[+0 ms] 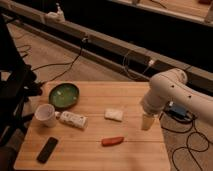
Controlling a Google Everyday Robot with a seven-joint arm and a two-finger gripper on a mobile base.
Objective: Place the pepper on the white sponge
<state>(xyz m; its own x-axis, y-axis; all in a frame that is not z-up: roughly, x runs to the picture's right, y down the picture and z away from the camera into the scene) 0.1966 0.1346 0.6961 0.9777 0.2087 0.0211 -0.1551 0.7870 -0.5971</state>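
Observation:
The red-orange pepper [112,141] lies on the wooden table [100,157] near its front edge. The white sponge [113,115] lies flat a little behind it, at mid-table. My gripper [146,123] hangs from the white arm [170,92] above the table's right side, to the right of both the sponge and the pepper and clear of them. Nothing shows in it.
A green bowl [63,95] sits at the back left. A white mug [45,115] stands in front of it, with a long white box-like object [73,119] beside it. A black phone-like slab [47,149] lies at the front left. Cables run across the floor.

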